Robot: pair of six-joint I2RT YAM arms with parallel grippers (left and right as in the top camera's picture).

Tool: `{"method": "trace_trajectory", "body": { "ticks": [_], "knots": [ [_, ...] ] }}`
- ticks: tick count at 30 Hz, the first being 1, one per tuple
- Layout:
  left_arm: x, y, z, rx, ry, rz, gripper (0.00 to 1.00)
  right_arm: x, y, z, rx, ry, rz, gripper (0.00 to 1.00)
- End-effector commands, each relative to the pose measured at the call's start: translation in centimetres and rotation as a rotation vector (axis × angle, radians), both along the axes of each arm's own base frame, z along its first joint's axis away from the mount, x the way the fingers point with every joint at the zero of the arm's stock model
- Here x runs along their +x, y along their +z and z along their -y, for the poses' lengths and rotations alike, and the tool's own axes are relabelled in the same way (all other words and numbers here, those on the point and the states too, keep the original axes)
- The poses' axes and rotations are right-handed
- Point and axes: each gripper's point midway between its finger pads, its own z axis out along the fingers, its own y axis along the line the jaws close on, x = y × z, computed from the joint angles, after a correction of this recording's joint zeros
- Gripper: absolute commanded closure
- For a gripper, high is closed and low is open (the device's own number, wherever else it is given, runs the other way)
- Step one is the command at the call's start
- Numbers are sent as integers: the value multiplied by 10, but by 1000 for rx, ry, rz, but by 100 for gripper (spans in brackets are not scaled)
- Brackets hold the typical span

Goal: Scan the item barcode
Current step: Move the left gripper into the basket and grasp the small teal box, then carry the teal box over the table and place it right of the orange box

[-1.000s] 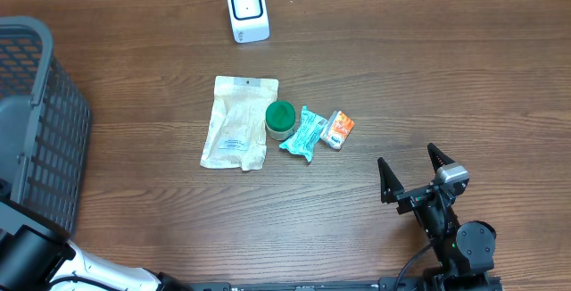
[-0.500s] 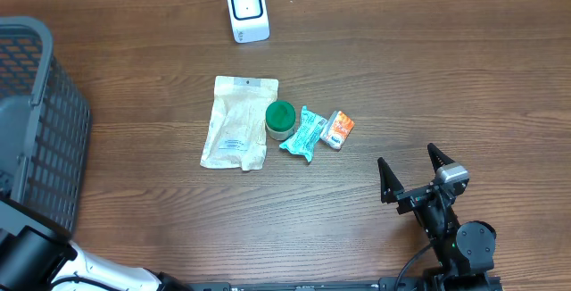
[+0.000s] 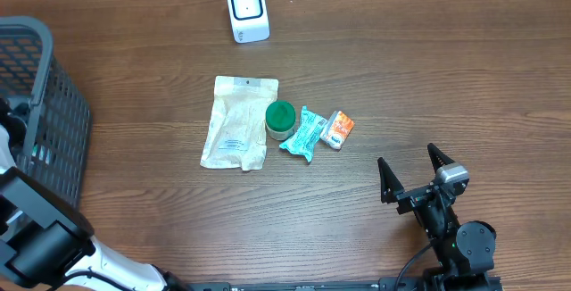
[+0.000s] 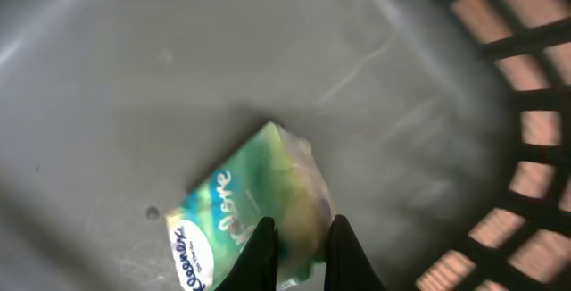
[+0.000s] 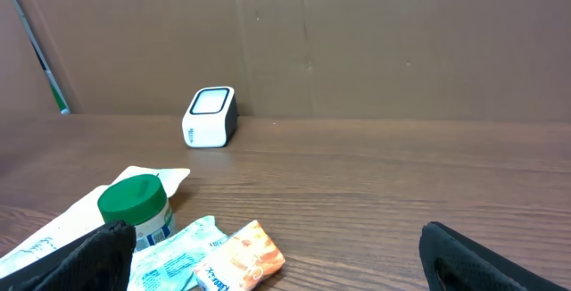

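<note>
The grey basket (image 3: pixel 62 121) fills the overhead view's left edge. Above its floor, the left gripper (image 4: pixel 301 239) pinches a green tissue pack (image 4: pixel 227 206). At lower right, the right gripper (image 3: pixel 409 166) gapes wide. A white scanner (image 3: pixel 247 10) stands at top centre.

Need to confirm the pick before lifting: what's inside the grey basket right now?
A green Kleenex tissue pack hangs above the basket floor, the left gripper shut on its edge. Anything under the pack is covered, and the wrist view shows only part of the floor.
</note>
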Motion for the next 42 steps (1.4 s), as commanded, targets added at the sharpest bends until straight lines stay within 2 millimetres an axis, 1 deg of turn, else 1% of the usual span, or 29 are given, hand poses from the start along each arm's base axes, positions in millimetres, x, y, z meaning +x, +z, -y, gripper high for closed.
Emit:
{"method": "trace_trajectory", "body": {
  "ticks": [1,6,8,10,11,13,15,16,17,19,21,23,25,27,31,32,34,35,37,38,42],
  "knots": [
    [9,38,0,25,-2,73,96,0,-2,0,-4,1,4,0],
    [6,52,-2,66,-14,72,96,0,-2,0,-4,1,4,0],
    [5,53,-3,83,-40,61,96,0,-2,0,-4,1,4,0],
    [5,50,-3,103,-108,38,96,0,-2,0,-4,1,4,0],
    [5,45,-3,115,-163,18,90,0,-2,0,-4,1,4,0],
    [7,35,-4,131,-257,-19,73,0,-2,0,-4,1,4,0],
    [7,16,-4,126,-334,-63,62,0,-2,0,-4,1,4,0],
    [6,9,-3,119,-349,-76,60,0,-2,0,-4,1,4,0],
    [5,-3,-2,101,-374,-100,53,0,-2,0,-4,1,4,0],
    [3,-17,0,76,-400,-130,48,0,-2,0,-4,1,4,0],
    [1,-28,1,58,-422,-150,46,0,-2,0,-4,1,4,0],
    [1,-34,2,50,-440,-162,44,0,-2,0,-4,1,4,0],
    [1,-39,2,43,-445,-168,39,0,-2,0,-4,1,4,0],
    [1,-44,2,39,-452,-172,30,0,-2,0,-4,1,4,0],
    [-2,-61,4,4,-455,-196,26,0,-2,0,-4,1,4,0],
    [-3,-65,6,-7,-456,-202,26,0,-2,0,-4,1,4,0],
    [-6,-72,10,-36,-459,-216,41,0,-2,0,-4,1,4,0],
    [-8,-76,12,-50,-459,-227,54,0,-2,0,-4,1,4,0],
    [-10,-77,13,-58,-459,-233,86,0,-2,0,-4,1,5,0],
    [-10,-77,13,-58,-459,-235,96,0,-2,0,-4,1,4,0],
    [-11,-76,13,-57,-456,-241,96,0,-2,0,-4,1,4,0]
  ]
}}
